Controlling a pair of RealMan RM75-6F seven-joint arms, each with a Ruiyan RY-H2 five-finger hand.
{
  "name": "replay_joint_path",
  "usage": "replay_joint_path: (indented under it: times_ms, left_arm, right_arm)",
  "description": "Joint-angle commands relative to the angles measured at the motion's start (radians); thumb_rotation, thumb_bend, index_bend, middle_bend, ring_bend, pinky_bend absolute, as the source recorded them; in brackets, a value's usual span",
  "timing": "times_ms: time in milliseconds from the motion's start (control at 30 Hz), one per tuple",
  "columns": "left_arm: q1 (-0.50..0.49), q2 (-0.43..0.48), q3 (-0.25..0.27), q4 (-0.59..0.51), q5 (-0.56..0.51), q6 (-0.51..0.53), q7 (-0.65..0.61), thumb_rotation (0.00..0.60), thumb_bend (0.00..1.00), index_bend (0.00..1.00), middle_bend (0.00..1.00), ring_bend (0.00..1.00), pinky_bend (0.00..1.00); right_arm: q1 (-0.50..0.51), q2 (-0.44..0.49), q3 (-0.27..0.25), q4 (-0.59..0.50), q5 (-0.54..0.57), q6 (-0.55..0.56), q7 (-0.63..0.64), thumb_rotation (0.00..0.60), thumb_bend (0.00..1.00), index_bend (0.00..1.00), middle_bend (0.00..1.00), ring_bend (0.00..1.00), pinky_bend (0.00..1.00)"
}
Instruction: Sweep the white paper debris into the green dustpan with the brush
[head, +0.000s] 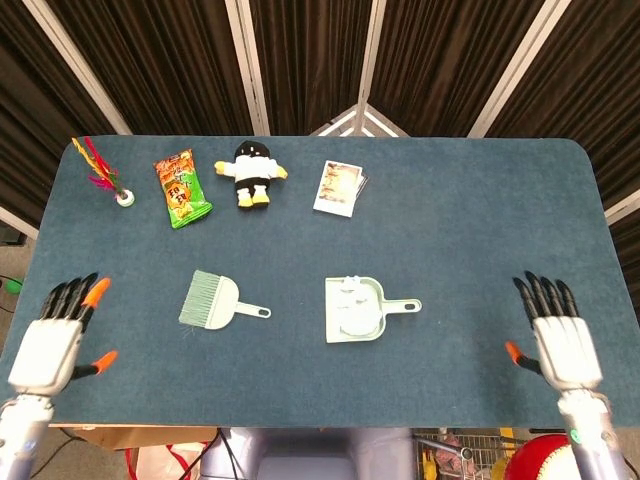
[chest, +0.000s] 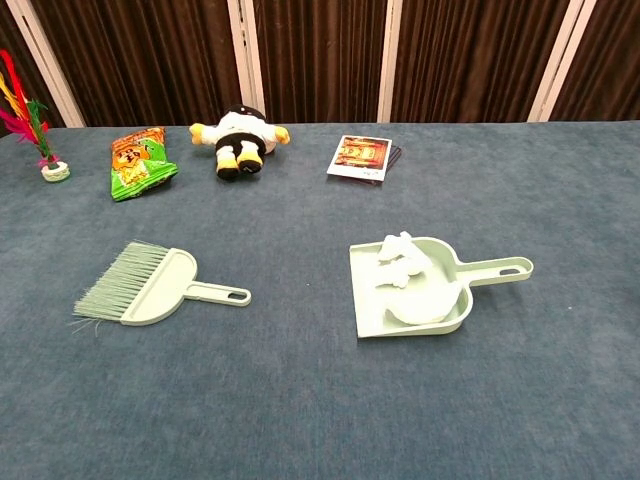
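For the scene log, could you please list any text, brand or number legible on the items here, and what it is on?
Green snack packet: orange lettering on its front, too small and blurred to read.
Booklet: red printed cover, no legible words.
Plush toy, brush, dustpan and feather shuttlecock: no text visible.

left hand (head: 47, 345): white back, black fingers, orange tips | right hand (head: 563, 340): same, but only thumb tip orange | grey wrists

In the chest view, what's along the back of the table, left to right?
Shuttlecock → snack bag → plush toy → photo cards.
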Motion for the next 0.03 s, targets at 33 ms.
replay_joint_path:
  times_ms: [33]
  left_arm:
    - [0.07, 0.003, 0.043, 0.083, 0.038, 0.031, -0.083, 0.6, 0.0, 0.0, 0.0, 0.0, 0.0]
  right_arm:
    - [-0.062, 0.032, -0.045, 0.05, -0.075, 0.075, 0.042, 0.6, 0.24, 0.0, 0.0, 0.0, 0.0]
